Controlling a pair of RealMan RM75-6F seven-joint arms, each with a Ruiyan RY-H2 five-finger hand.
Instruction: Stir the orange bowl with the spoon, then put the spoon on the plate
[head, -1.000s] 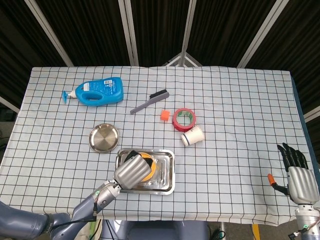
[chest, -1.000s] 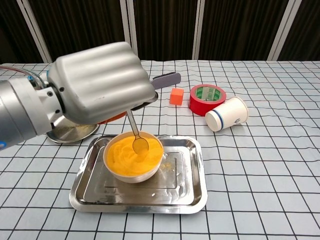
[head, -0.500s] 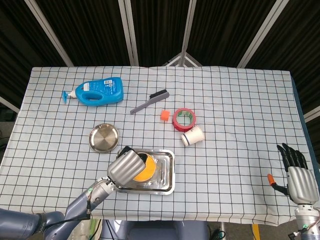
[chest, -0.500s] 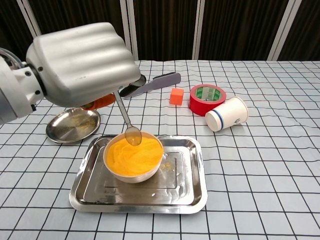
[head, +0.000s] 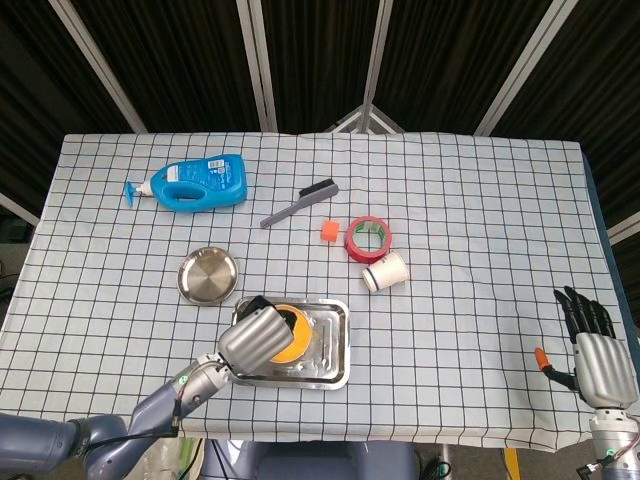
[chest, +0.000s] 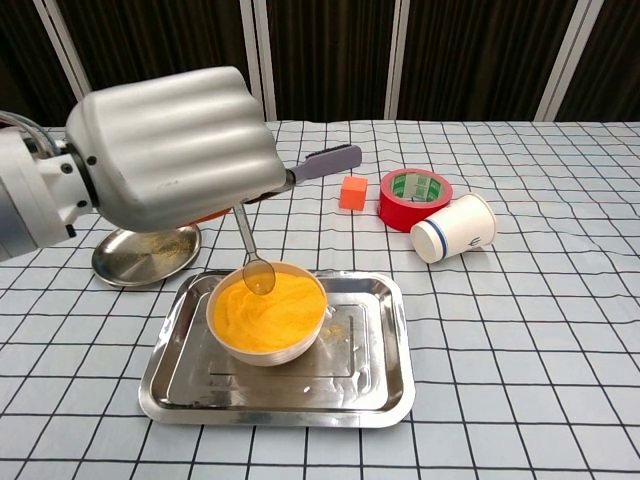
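Note:
An orange bowl (chest: 268, 318) (head: 293, 337) sits inside a steel tray (chest: 375, 365) (head: 335, 345) near the front of the table. My left hand (chest: 175, 148) (head: 255, 340) hovers over the bowl's left side and holds a clear plastic spoon (chest: 252, 255) pointing down. The spoon's head touches the bowl's contents near the far-left rim. A round steel plate (chest: 145, 254) (head: 208, 275) lies left of the tray, partly hidden by the hand in the chest view. My right hand (head: 596, 345) is far off at the table's right front edge, holding nothing, fingers apart.
A white paper cup (chest: 453, 228) lies on its side by a red tape roll (chest: 414, 197) and an orange cube (chest: 351, 192). A grey brush (head: 298, 204) and a blue bottle (head: 195, 183) lie further back left.
The left hand has shifted left and slightly up over the bowl, dragging the spoon's head from the bowl's middle toward its far-left rim. The right hand stays still.

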